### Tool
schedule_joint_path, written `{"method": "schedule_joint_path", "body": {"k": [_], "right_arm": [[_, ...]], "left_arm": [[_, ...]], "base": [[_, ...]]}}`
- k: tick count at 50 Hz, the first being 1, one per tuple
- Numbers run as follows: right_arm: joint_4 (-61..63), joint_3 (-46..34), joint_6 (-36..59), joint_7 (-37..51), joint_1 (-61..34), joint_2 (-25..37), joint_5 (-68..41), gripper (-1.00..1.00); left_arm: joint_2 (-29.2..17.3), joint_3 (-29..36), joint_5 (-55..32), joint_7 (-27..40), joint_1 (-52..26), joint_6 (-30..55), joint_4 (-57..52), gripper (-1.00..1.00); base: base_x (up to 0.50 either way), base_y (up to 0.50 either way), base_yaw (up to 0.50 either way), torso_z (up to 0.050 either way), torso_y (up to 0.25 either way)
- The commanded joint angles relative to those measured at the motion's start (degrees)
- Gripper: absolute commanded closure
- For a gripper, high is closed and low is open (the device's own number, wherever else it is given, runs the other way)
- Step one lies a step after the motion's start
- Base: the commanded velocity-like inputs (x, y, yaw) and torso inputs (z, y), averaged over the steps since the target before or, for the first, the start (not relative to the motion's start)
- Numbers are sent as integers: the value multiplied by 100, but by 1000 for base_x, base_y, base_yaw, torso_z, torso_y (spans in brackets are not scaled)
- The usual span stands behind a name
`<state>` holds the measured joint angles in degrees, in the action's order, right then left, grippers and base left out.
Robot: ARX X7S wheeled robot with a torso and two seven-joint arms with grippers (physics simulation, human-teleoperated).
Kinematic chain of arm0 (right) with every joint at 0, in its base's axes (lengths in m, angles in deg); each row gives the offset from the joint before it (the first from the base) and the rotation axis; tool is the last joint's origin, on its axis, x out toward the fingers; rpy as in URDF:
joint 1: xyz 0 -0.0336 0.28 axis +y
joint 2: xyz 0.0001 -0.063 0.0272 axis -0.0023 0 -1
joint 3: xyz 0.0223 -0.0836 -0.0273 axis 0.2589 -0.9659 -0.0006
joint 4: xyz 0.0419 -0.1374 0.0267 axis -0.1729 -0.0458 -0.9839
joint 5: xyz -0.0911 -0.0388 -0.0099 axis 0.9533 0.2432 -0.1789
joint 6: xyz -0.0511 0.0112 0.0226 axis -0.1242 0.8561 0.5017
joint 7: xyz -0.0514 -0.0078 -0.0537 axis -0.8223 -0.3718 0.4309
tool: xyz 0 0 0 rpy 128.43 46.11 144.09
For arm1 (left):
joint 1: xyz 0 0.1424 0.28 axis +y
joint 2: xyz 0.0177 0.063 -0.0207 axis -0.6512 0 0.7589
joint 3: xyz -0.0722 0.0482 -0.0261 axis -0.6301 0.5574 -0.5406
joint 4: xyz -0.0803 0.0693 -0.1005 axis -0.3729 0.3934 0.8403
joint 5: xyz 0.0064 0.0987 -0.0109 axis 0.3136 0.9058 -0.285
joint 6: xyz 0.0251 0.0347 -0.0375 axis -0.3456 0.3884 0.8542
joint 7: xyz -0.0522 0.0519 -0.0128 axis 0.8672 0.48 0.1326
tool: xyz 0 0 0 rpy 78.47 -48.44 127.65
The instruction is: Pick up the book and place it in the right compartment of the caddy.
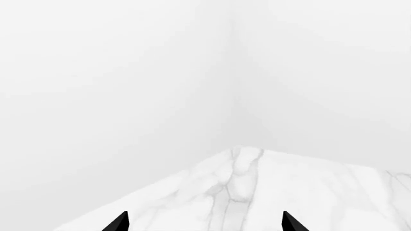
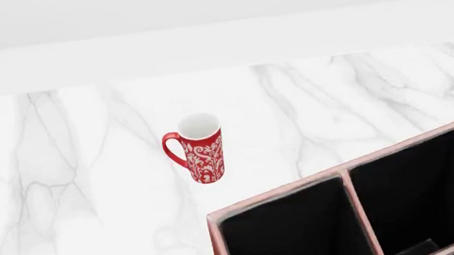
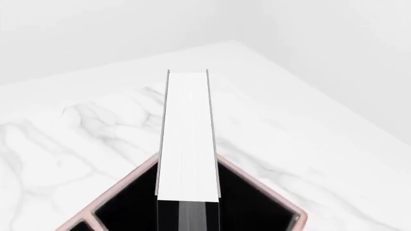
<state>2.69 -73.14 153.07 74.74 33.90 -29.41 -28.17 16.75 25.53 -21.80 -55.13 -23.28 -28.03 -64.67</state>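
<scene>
Book held edge-up over caddy corner, lined up for dropping in; right jaws unseen, grip uncertain. Left jaws spread, empty. Mug just left of centre on table.

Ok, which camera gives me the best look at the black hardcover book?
The right wrist view: the black hardcover book, white page edges facing the camera, sits above a corner of the reddish-brown caddy. The head and left wrist views don't show it.

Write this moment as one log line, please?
stage: book above caddy corner | left gripper: open, empty, over marble table | mug: upright, beside caddy
</scene>
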Motion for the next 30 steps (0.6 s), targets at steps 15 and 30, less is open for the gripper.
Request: {"method": "schedule_joint_path", "body": {"k": [15, 30], "right_arm": [[-297, -429, -564, -829, 291, -49, 877, 100], [-522, -609, -864, -1145, 525, -78, 1192, 100]], "left_arm": [[-1, -7, 9, 25, 39, -8, -35, -100], [-4, -21, 1, 27, 49, -27, -26, -100]], "base": [[0, 0, 0, 0, 1], [0, 0, 0, 0, 1]]}}
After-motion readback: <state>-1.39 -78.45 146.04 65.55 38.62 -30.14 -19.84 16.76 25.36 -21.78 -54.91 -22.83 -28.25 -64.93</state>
